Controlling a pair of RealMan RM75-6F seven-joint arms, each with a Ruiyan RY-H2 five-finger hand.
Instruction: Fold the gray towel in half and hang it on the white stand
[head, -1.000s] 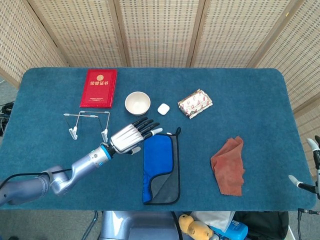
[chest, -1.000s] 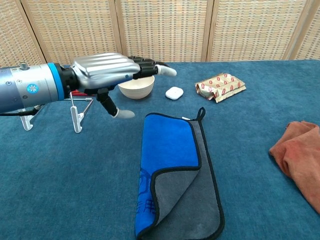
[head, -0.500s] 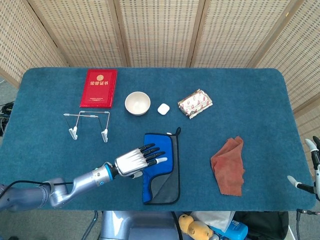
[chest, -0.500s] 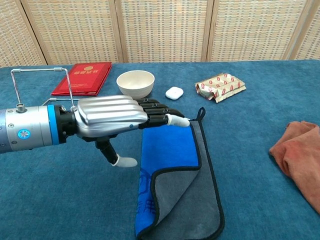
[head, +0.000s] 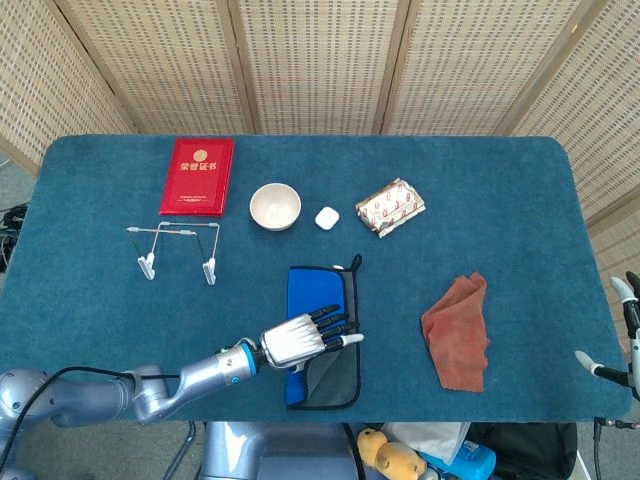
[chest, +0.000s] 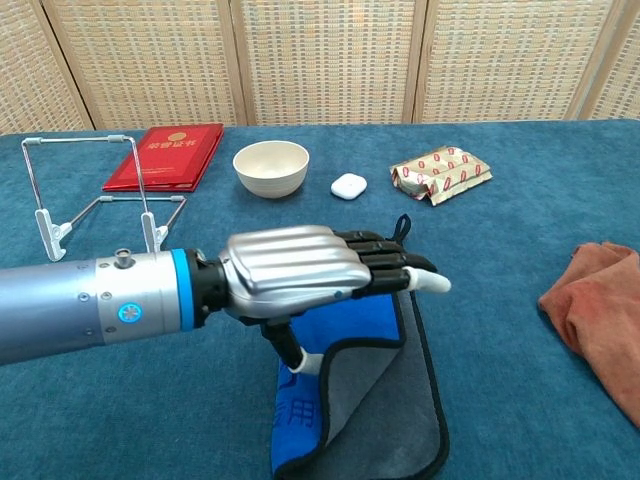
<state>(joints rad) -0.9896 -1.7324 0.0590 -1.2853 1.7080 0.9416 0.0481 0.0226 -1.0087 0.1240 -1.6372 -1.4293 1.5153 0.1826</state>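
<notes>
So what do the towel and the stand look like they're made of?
The towel looks like soft microfibre cloth, matte gray on one face and blue on the other, with dark stitched edging and a hanging loop. The stand appears to be thin bare metal wire, slightly shiny, on white feet.

Blue table (head: 520, 180), items around bowl (head: 275, 206).
Red booklet (head: 198, 175) left; earbud case (head: 326, 217), packet (head: 390, 207) right; stand (head: 178, 248), towel (head: 335, 370), rust cloth (head: 458, 330) nearer.
</notes>
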